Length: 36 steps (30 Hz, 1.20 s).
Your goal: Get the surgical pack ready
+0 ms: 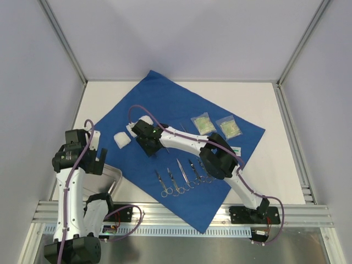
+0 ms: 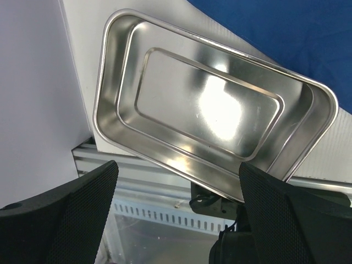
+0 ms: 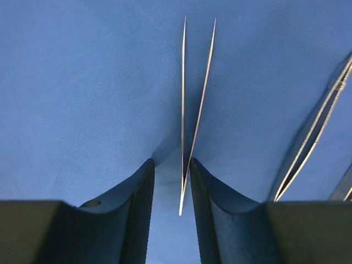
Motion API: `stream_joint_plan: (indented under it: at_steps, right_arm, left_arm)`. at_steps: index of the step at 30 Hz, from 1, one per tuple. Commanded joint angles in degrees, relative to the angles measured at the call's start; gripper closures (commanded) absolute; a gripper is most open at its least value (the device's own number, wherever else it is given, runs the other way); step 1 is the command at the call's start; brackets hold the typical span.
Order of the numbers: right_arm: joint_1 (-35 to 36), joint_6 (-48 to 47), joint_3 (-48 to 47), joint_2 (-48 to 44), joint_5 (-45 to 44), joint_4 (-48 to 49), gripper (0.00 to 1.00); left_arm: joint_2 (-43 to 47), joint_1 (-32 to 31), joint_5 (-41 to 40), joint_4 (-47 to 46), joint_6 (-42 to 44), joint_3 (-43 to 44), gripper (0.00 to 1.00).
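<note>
So, the drape [image 1: 165,104] lies flat and turned cornerwise in the middle of the surface [image 1: 264,104], with one corner hanging over the near edge at 6 o'clock. The right pincer [image 3: 171,160] is down on the cloth toward its 9 o'clock side. It is narrowly spread, with the tweezers [image 3: 184,187] lying between its fingers [image 3: 137,214] and not clearly clamped. The left pincer [image 2: 179,168] is spread wide and hangs over the tray [image 2: 113,104]. The tray sits off the cloth at 8 o'clock, partly over the rail [image 1: 297,214]. A row of instruments [image 1: 181,177] lies at 5 o'clock from the right pincer, and two packets [image 1: 202,124] at 3 o'clock. Gauze [image 1: 121,140] sits at the cloth's 9 o'clock edge.
</note>
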<state>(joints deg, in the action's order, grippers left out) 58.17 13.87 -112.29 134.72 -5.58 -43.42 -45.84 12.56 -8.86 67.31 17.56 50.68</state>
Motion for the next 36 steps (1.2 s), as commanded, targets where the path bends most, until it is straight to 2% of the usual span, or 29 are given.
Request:
stream_joint_plan:
  at_steps: [1,3,8,13,19,26,30,36]
  right_arm:
    - [0.1,-0.1,-1.3,0.5,-2.3,-0.7,0.67]
    - [0.1,-0.2,-1.0,0.2,-2.8,-0.5,0.73]
    - [0.3,0.4,-0.6,-1.1,-2.0,0.7,1.0]
    - [1.3,0.6,-4.2,-3.2,-0.3,2.0,1.0]
    - [5.3,-0.6,-9.5,-4.0,4.5,7.4,1.0]
    - [12.0,-0.5,-19.2,3.3,7.3,10.4,1.0]
    - [15.7,-1.4,-21.0,6.1,5.7,14.1,1.0]
    - [17.1,-1.1,-26.0,11.7,-4.7,13.0,0.99]
  left_arm:
    - [0.3,0.5,1.0,1.9,-1.7,2.4,0.0]
    - [0.6,0.5,1.5,2.6,-1.5,2.8,0.0]
    - [1.5,0.5,2.7,4.6,-1.3,4.3,0.0]
    - [2.4,0.5,6.3,7.6,-0.3,9.1,0.0]
    - [4.1,0.4,10.6,11.8,-0.3,19.4,0.0]
    - [6.5,0.5,15.2,13.6,0.6,23.4,0.0]
    - [6.6,0.5,16.1,13.6,0.2,23.3,0.0]
    - [6.6,0.5,17.3,14.0,0.2,23.4,0.0]
